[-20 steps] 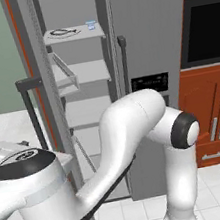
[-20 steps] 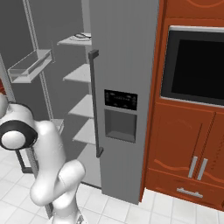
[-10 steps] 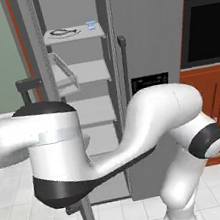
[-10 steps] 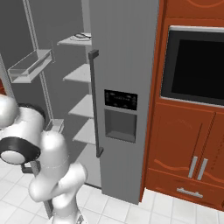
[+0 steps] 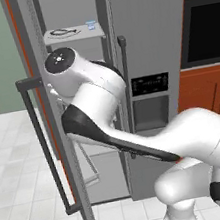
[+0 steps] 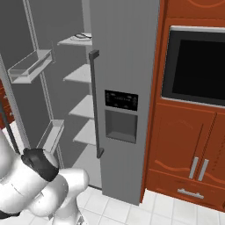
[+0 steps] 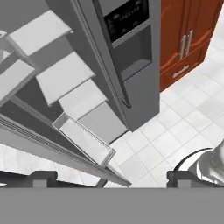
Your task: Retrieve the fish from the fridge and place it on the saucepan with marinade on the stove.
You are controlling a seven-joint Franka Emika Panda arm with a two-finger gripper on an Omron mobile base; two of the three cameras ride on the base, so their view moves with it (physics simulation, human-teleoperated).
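Note:
The fridge (image 5: 155,33) stands with its left door (image 5: 50,142) swung open and pale shelves showing inside. On the top shelf lies the fish (image 5: 63,32), slender and dark, also visible as the fish (image 6: 81,36) from the right. My gripper (image 7: 111,179) is open with nothing between its fingertips (image 7: 41,178). It looks down over the lower fridge shelves (image 7: 65,76) and a door bin (image 7: 85,141), well below the fish. My white arm (image 5: 96,109) crosses in front of the fridge opening. The saucepan and the stove are out of view.
A small clear-blue cup (image 5: 90,25) stands on the top shelf right of the fish. The shut right door carries a long handle (image 6: 94,103) and a dispenser panel (image 6: 121,101). A black wall oven (image 6: 197,70) and red-brown cabinets (image 6: 189,167) stand to the right.
My arm has swung up from low at the left to a high pose in front of the open fridge compartment. The gripper has stayed open.

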